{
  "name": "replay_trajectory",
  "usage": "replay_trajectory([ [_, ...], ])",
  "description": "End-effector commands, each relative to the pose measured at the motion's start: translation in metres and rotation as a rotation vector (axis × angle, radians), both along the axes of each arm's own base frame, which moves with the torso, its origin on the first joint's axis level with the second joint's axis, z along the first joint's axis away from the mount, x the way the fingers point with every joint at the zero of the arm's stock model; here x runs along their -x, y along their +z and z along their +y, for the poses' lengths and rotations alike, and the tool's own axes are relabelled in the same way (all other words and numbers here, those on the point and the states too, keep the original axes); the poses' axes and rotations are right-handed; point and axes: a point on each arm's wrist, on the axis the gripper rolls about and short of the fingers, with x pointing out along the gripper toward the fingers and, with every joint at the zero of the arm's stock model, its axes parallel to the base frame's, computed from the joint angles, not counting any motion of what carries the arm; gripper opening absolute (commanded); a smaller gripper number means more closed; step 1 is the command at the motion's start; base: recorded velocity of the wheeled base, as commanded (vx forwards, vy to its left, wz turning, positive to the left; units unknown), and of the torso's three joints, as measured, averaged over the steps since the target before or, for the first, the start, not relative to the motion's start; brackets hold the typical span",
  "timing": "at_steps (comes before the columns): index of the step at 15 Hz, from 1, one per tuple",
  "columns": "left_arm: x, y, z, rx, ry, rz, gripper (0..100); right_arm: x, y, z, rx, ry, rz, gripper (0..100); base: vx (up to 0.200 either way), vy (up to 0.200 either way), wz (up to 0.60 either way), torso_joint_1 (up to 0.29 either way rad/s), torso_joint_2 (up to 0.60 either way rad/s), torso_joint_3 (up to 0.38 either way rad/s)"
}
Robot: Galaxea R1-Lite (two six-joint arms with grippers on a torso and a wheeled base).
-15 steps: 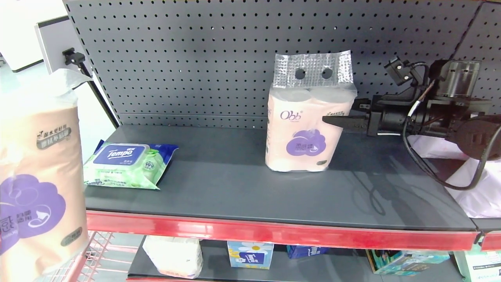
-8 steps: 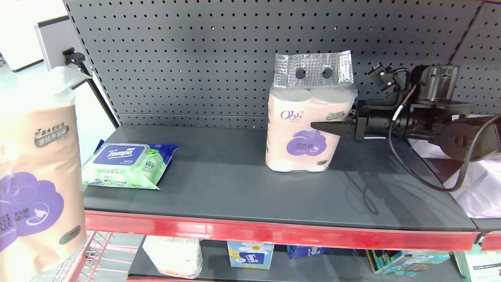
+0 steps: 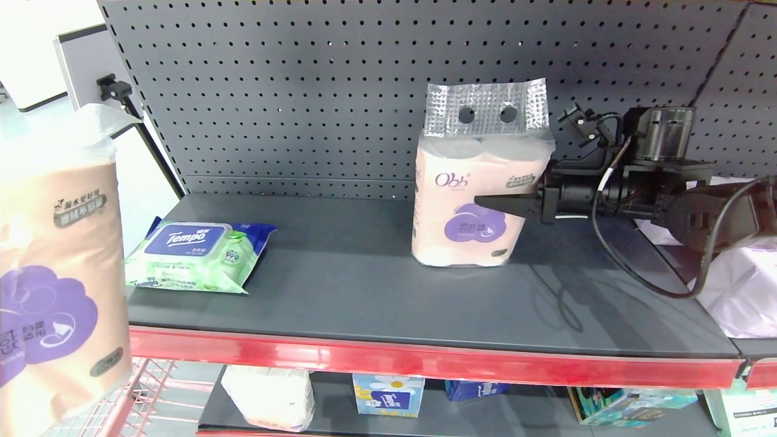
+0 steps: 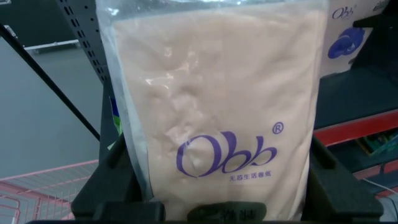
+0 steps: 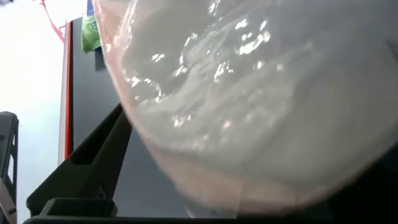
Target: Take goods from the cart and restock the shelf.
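Jaws of our left gripper point(image 4: 221, 193) clench a roll pack point(image 3: 61, 261), held upright at 9 o'clock, left of the shelf point(image 3: 364, 291). Our right gripper's point(image 3: 490, 200) jaws straddle, unclenched, a second pack point(image 3: 452, 206) standing on the shelf near 1 o'clock. Wipes point(image 3: 194, 255) lie at its 9 o'clock, well apart.

A black clamp point(image 3: 112, 87) tops a slanted black pole point(image 3: 155, 149) beside a white panel point(image 3: 82, 73).
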Motion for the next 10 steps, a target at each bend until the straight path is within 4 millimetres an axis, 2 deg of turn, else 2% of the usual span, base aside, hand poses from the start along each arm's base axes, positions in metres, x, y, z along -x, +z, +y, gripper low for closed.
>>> replay_trajectory([
  [1,0.0,0.0,0.0,0.0,0.0,0.001,0,0.0,0.001,0.001,0.0,0.003,-0.002,100,0.0,0.0,0.0,0.0,0.0,0.0],
  [3,0.0,0.0,0.0,0.0,0.0,0.001,0,-0.003,-0.003,0.003,0.001,0.008,0.0,100,0.0,0.0,0.0,0.0,0.0,0.0],
  [4,0.0,0.0,0.0,0.0,0.0,-0.001,0,-0.003,-0.002,0.004,0.001,0.008,-0.008,0,0.0,0.0,0.0,0.0,0.0,0.0],
  [10,0.0,0.0,0.0,0.0,0.0,-0.001,0,0.009,0.001,0.004,0.002,0.016,-0.006,0,0.0,0.0,0.0,0.0,0.0,0.0],
])
